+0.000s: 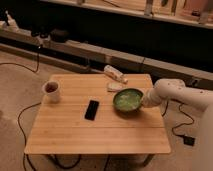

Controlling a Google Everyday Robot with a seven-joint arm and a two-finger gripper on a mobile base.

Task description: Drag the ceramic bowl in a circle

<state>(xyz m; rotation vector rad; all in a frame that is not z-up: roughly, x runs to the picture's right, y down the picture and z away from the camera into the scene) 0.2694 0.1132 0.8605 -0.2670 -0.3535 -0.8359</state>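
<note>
The ceramic bowl [127, 99], round, green and shallow, is held just above the wooden table [95, 130] toward its right side, just below a pale flat object. My gripper [143, 102] sits at the bowl's right rim, shut on it, at the end of the white arm [175, 93] that reaches in from the right. The fingertips are hidden against the rim.
A black phone [91, 109] lies left of the bowl. A white mug [52, 91] with dark contents stands near the table's left edge. A white bottle-like object [115, 74] and a pale flat item [115, 87] lie at the back. Cables run over the floor.
</note>
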